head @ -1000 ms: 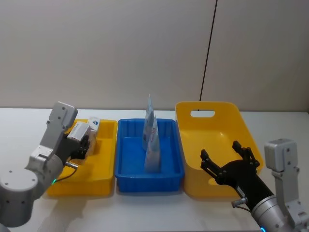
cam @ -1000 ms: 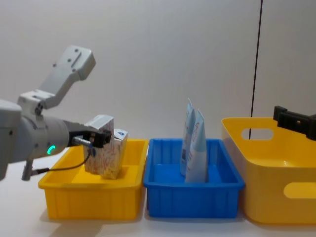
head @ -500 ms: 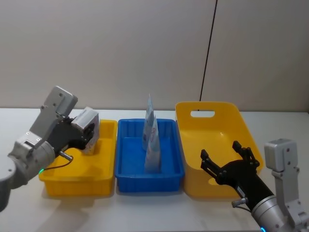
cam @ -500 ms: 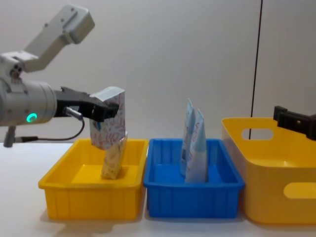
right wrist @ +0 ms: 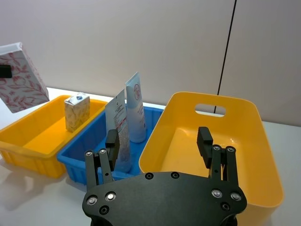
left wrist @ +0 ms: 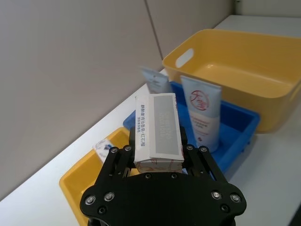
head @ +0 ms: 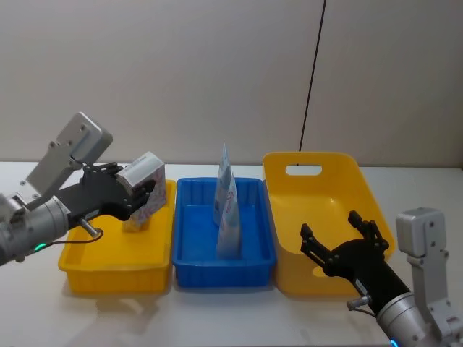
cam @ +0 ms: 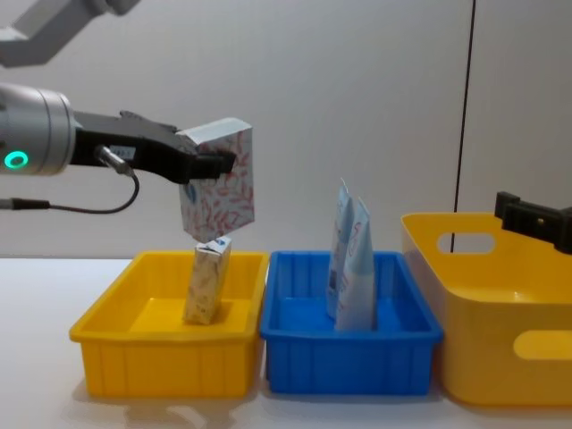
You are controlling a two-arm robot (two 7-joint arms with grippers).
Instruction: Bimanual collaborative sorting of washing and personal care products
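Within approx. 1 s the left tool (cam: 214,163), clamped on the floral carton (cam: 222,192), had lifted it out of the small yellow bin (cam: 161,368). The carton hung upper left of centre in chest view, above the beige carton (cam: 206,284) w/o touching it. So pick-up looked done, transfer pending. The right tool (head: 336,236) stayed lower right, fingers apart, by the big bin (head: 311,160).

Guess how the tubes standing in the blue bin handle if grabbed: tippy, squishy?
Probably tippy: the tubes are tall on narrow bases and stand close but apart in the blue bin, so lifting one may drop the other. Likely squashy: they flatten to a thin crimped top, suggesting soft plastic.
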